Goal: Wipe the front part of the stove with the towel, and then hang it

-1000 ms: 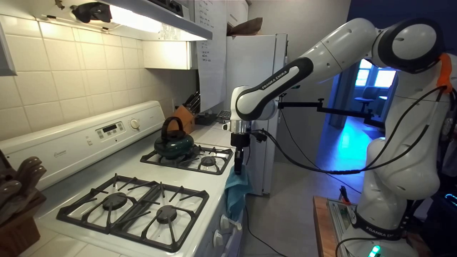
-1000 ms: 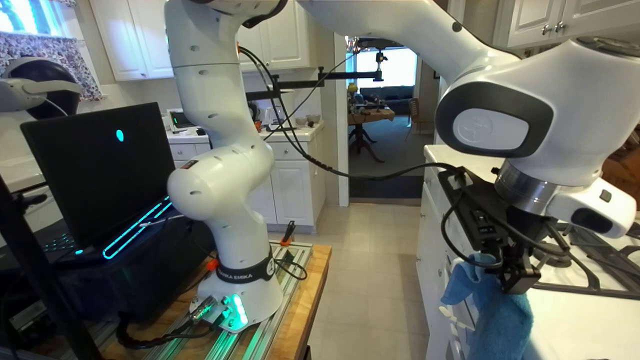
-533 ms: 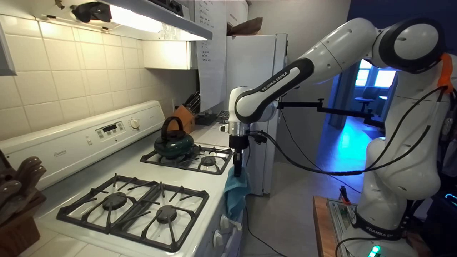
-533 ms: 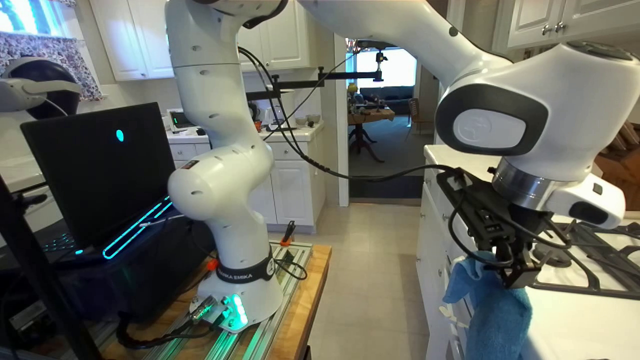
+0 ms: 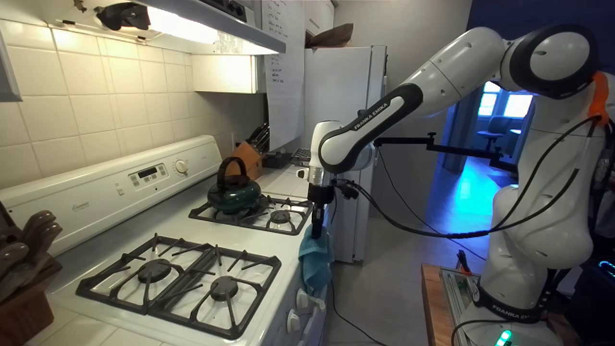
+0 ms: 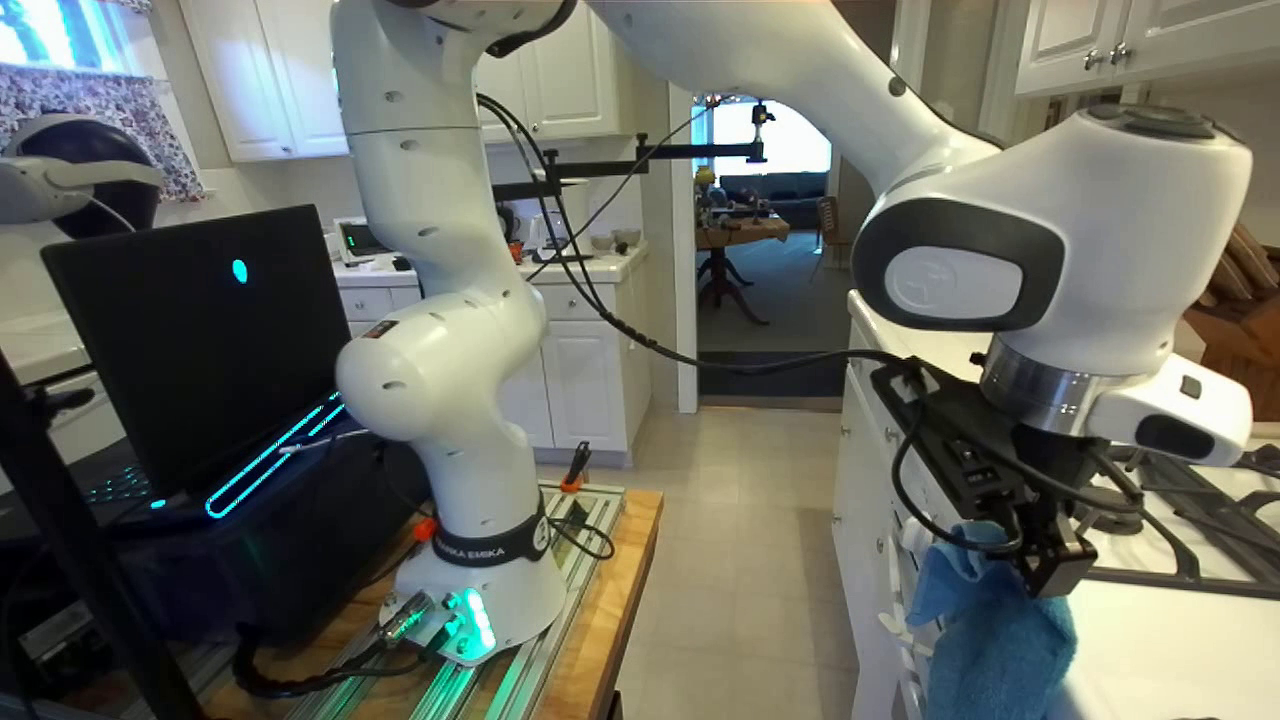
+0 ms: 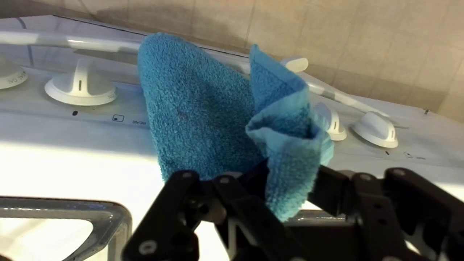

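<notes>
The white stove [image 5: 274, 244] with black grates shows in both exterior views; its white top [image 6: 1180, 650] and front knobs also show in the wrist view. The teal-blue towel [image 5: 316, 262] hangs from my gripper [image 5: 317, 234] at the stove's front edge. In an exterior view the towel [image 6: 1000, 640] drapes down over the front panel. In the wrist view a folded strip of the towel [image 7: 203, 108] is pinched between the fingertips [image 7: 291, 181]. The towel covers part of the white oven handle [image 7: 98, 44]; whether it passes behind the handle is hidden.
A dark kettle [image 5: 234, 194] stands on the far grate. White knobs [image 7: 81, 87] line the front panel beside the towel. A knife block [image 5: 29, 278] stands at the near counter. A range hood [image 5: 216, 24] hangs above. A fridge [image 5: 338, 96] stands beyond the stove.
My wrist and forearm have lowered slightly, and the gripper has shifted a little toward the stove. The towel has moved with it and is still held.
</notes>
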`<action>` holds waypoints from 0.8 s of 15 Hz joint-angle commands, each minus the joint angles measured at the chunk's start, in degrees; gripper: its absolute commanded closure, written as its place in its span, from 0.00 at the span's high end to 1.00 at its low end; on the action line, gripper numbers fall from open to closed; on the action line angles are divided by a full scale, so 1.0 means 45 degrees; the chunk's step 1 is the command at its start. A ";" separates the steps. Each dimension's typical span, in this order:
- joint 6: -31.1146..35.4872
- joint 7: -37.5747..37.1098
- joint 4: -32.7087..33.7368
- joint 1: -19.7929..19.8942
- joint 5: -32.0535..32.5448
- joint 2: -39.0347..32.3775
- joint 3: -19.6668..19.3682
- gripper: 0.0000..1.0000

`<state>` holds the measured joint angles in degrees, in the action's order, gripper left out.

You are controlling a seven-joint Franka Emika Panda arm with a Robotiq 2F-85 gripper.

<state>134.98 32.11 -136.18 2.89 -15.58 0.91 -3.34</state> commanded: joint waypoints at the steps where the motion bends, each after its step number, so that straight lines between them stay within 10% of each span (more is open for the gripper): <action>1: 0.0163 -0.0019 -0.0067 -0.0008 0.0002 0.0004 -0.0016 0.11; 12: 0.0916 0.0166 -0.0339 -0.0167 0.0077 0.0017 0.0174 0.03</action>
<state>136.79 32.11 -136.73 2.75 -15.48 0.90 -3.00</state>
